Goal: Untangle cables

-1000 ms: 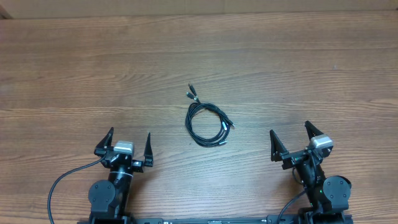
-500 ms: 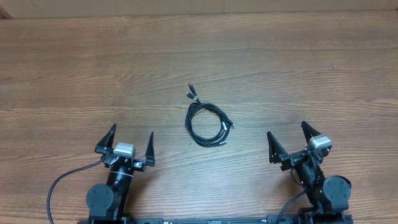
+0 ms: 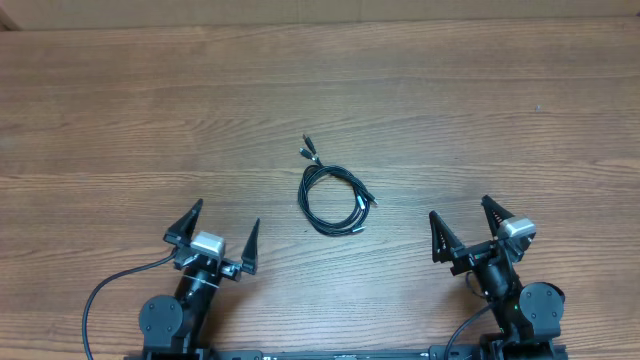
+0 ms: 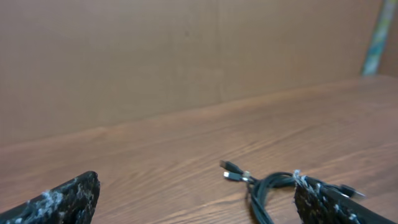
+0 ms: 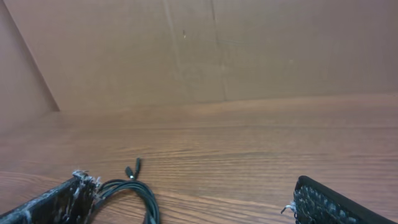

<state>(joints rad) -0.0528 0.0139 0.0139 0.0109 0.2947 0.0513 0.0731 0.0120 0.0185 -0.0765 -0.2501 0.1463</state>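
The cables [image 3: 333, 198] lie coiled in one loose black bundle in the middle of the wooden table, with two plugs sticking out at the upper left and others at its right side. My left gripper [image 3: 221, 228] is open and empty, near the front edge, left of and below the bundle. My right gripper [image 3: 466, 222] is open and empty, right of and below it. The bundle shows in the left wrist view [image 4: 267, 190] between the open fingers [image 4: 199, 202], towards the right one. In the right wrist view [image 5: 134, 193] it lies by the left finger of the open jaws [image 5: 196, 202].
The wooden table [image 3: 500, 100] ends at the back against a brown cardboard wall [image 4: 186, 56]. Thick black robot cables [image 3: 95, 300] loop by the left arm's base at the front edge.
My left gripper has turned and shifted slightly right, towards the bundle. The right gripper has barely moved. The cables have not moved.
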